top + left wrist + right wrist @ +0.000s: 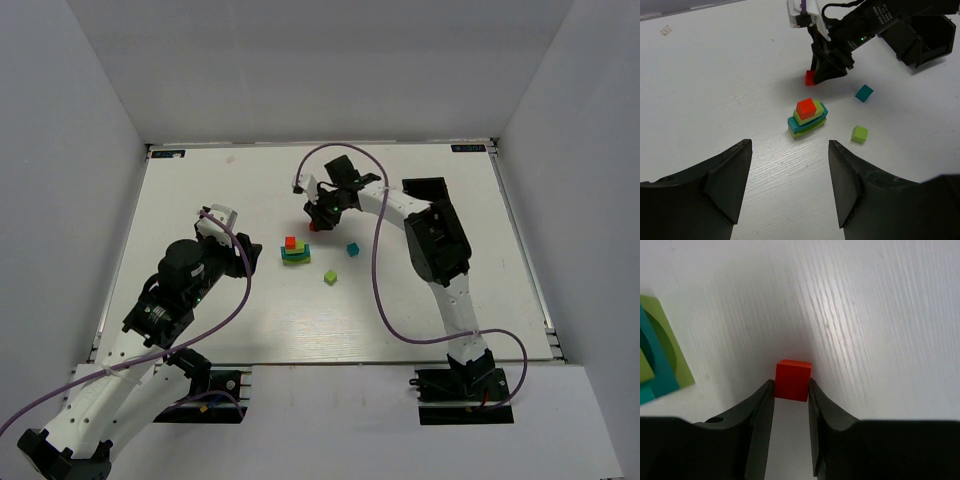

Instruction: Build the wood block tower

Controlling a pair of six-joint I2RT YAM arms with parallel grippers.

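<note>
The wood block tower (294, 252) stands mid-table: lime-green and teal flat pieces with an orange-red cube on top. It also shows in the left wrist view (807, 119), and its edge shows in the right wrist view (660, 360). My right gripper (791, 387) is shut on a red cube (792, 380) at table level, just behind and to the right of the tower (312, 224). I cannot tell if the cube is lifted. My left gripper (790, 145) is open and empty, left of the tower.
A loose teal cube (352, 249) and a loose lime-green cube (330, 277) lie right of the tower. The right arm's black body (436, 235) stretches over the right half of the table. White walls enclose the table.
</note>
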